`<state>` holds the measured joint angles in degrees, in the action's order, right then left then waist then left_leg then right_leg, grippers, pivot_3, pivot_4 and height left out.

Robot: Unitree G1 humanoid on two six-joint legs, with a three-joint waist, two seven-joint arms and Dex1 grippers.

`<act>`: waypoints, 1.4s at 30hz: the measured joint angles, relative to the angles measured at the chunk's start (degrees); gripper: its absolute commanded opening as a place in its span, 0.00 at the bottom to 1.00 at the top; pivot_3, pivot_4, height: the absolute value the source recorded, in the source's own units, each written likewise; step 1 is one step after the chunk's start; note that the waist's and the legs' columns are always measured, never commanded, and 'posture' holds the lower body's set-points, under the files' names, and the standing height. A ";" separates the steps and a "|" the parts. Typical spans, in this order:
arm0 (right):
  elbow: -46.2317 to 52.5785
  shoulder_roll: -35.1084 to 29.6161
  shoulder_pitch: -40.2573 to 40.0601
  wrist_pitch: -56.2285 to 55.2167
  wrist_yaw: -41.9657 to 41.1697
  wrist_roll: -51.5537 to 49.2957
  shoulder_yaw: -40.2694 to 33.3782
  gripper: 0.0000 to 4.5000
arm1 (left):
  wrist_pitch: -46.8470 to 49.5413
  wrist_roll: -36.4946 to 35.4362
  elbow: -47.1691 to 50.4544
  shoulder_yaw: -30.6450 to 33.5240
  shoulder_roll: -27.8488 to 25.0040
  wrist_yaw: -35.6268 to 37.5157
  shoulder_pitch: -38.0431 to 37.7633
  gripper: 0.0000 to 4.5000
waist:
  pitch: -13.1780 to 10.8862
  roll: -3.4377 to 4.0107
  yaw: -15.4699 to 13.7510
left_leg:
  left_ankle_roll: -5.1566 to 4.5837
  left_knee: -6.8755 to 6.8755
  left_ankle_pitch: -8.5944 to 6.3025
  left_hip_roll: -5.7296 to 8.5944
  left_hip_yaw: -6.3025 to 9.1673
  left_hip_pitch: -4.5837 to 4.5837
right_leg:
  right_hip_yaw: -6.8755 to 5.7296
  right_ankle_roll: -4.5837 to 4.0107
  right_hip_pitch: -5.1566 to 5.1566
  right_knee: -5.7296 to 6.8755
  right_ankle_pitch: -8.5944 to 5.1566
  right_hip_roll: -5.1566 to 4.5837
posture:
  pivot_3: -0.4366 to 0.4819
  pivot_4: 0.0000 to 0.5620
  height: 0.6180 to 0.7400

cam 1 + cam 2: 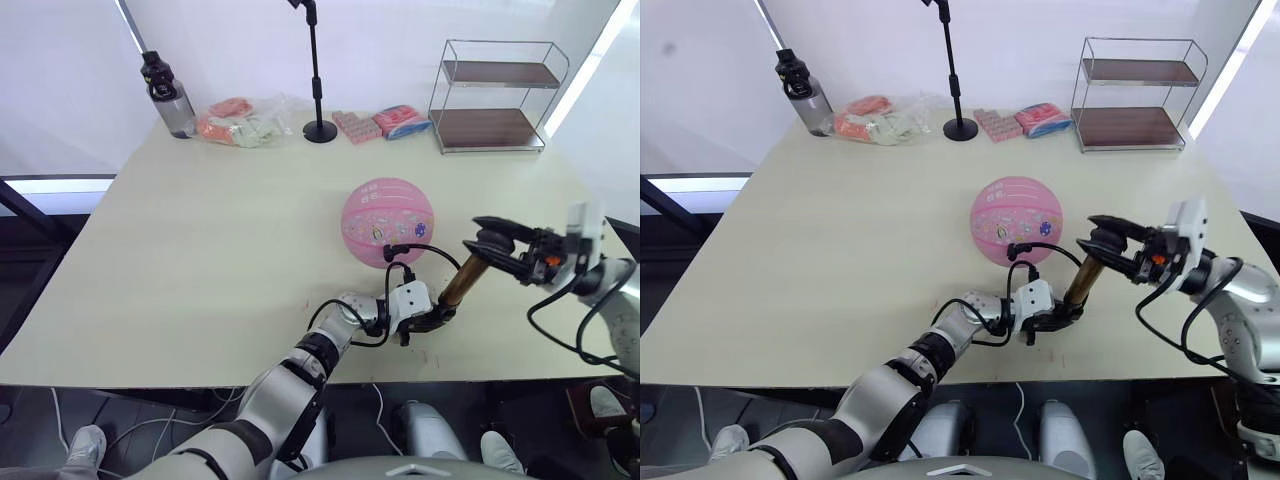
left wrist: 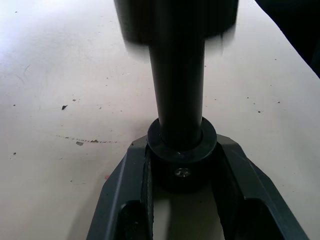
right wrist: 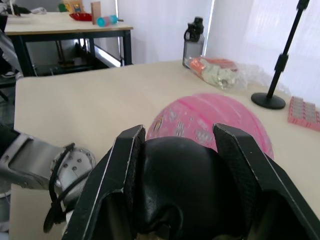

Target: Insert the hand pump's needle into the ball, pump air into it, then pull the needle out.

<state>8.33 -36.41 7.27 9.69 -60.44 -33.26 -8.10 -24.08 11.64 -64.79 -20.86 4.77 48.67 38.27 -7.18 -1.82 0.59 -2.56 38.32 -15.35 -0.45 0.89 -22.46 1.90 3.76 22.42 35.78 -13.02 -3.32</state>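
Two grippers share one hand pump (image 1: 459, 283) standing tilted on the table (image 1: 200, 260) just beside the one pink ball (image 1: 388, 221): left gripper (image 1: 436, 318) clamped on its black foot, right gripper (image 1: 497, 240) pinching the T-handle, hose curling to the ball.
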 measured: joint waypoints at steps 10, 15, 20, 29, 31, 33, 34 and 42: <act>-0.86 1.66 -1.32 -4.00 1.41 3.14 2.22 0.39 | 0.04 0.00 0.01 0.02 -0.08 -0.08 -0.06 0.24 | 0.05 0.14 0.07 | 0.00 -0.01 0.00 -0.02 0.07 0.07 | -0.05 -0.02 -0.14 0.00 -0.01 0.02 | 0.48 0.27 1.00; 0.18 -1.47 -0.47 2.27 0.20 -1.09 0.28 0.39 | -0.03 -0.15 0.21 0.03 0.16 0.41 0.03 0.24 | -0.10 0.28 -0.06 | 0.00 0.00 0.00 0.00 0.12 -0.13 | -0.11 -0.03 -0.01 -0.01 -0.01 -0.04 | 0.48 0.27 1.00; 0.95 -8.65 5.65 12.89 -1.19 -10.43 -5.20 0.39 | -0.06 -0.58 0.70 0.06 0.46 1.07 0.26 0.24 | -0.70 0.90 -0.21 | -0.01 0.02 0.01 0.15 0.03 -0.41 | -0.06 -0.01 0.24 -0.01 0.00 -0.26 | 0.48 0.27 1.00; 2.40 -16.82 15.52 24.69 -1.38 -21.61 -13.18 0.39 | -0.07 -0.57 0.73 0.01 0.45 1.24 0.30 0.24 | -0.96 0.82 -0.46 | -0.01 -0.01 0.01 0.14 0.19 -0.45 | -0.22 -0.02 0.23 -0.02 0.00 -0.30 | 0.48 0.27 1.00; 2.36 -17.67 16.47 26.56 -1.22 -22.05 -13.17 0.39 | -0.08 -0.57 0.78 0.01 0.46 1.27 0.33 0.24 | -1.01 0.82 -0.48 | -0.01 -0.01 0.00 0.13 0.20 -0.46 | -0.22 -0.02 0.24 -0.01 -0.01 -0.34 | 0.48 0.27 1.00; 2.32 -17.67 17.12 27.94 -0.80 -22.42 -13.17 0.39 | -0.11 -0.58 0.90 0.00 0.49 1.33 0.35 0.24 | -1.10 0.92 -0.50 | -0.01 0.00 0.00 0.14 0.18 -0.49 | -0.21 -0.02 0.26 -0.02 0.00 -0.40 | 0.48 0.27 1.00; 2.32 -17.67 17.25 28.22 -0.67 -22.49 -13.17 0.39 | -0.11 -0.57 0.97 0.00 0.50 1.37 0.35 0.24 | -1.13 0.96 -0.50 | 0.00 -0.01 0.01 0.14 0.17 -0.50 | -0.21 -0.01 0.26 -0.02 0.00 -0.42 | 0.48 0.27 1.00; 5.95 -15.21 11.43 22.69 -1.70 -18.05 -12.69 0.39 | -0.11 -0.36 0.97 -0.08 0.36 1.21 0.30 0.24 | -1.09 0.92 -0.45 | -0.01 0.00 0.00 0.13 0.23 -0.40 | -0.25 0.08 0.16 -0.01 0.05 -0.25 | 0.48 0.27 1.00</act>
<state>14.29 -51.62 18.70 32.39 -62.13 -51.31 -20.78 -24.19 11.28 -63.82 -20.93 5.13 49.88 38.56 -8.27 -0.90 0.14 -2.57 38.32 -15.34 -0.32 1.12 -22.86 1.65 3.85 22.58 35.77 -12.96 -3.58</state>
